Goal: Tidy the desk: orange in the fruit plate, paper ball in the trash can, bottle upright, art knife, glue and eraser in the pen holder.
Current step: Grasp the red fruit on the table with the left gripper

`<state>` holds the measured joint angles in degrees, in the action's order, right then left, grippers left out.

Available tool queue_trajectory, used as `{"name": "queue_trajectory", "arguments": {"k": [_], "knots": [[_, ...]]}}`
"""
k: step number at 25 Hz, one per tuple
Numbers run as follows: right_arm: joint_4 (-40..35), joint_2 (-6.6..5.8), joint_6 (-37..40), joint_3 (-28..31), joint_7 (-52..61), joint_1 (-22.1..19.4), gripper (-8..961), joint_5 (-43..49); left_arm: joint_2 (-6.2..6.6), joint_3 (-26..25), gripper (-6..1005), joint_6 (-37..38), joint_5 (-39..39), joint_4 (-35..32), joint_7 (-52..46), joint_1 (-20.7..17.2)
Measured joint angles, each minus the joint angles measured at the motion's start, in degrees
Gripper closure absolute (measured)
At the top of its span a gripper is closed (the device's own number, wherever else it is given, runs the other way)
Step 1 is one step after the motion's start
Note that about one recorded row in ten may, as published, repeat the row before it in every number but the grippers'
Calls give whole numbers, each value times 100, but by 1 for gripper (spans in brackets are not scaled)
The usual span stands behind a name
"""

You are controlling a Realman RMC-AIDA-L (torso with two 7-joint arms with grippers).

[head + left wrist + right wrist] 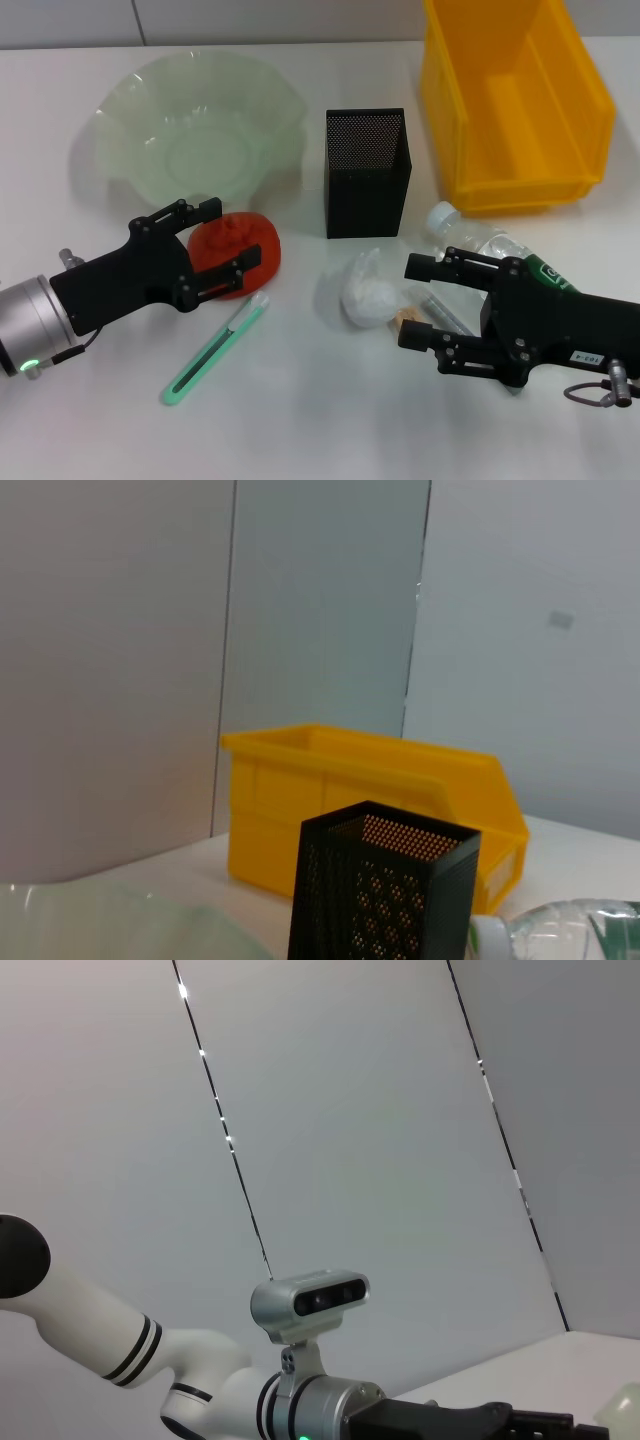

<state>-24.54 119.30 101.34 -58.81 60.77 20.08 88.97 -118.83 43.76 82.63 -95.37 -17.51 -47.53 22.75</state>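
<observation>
At centre left we see the left gripper open around the orange. At lower right, the right gripper is open beside the paper ball.

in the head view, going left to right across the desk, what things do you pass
pale green glass fruit plate → green art knife → black mesh pen holder → yellow plastic bin. Nearer the robot, the left claw sits around the orange; the white paper ball lies before the right claw.
</observation>
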Motion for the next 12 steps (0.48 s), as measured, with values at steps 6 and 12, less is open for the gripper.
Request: {"name": "queue_trajectory", "arguments": {"k": [6, 12], "knots": [[8, 3, -10, 1, -8, 30, 211, -3, -1, 21, 219, -275, 3, 128, 13, 81], [19, 6, -27, 2, -11, 28, 211, -3, 0, 36, 222, -523, 3, 293, 17, 175]]}}
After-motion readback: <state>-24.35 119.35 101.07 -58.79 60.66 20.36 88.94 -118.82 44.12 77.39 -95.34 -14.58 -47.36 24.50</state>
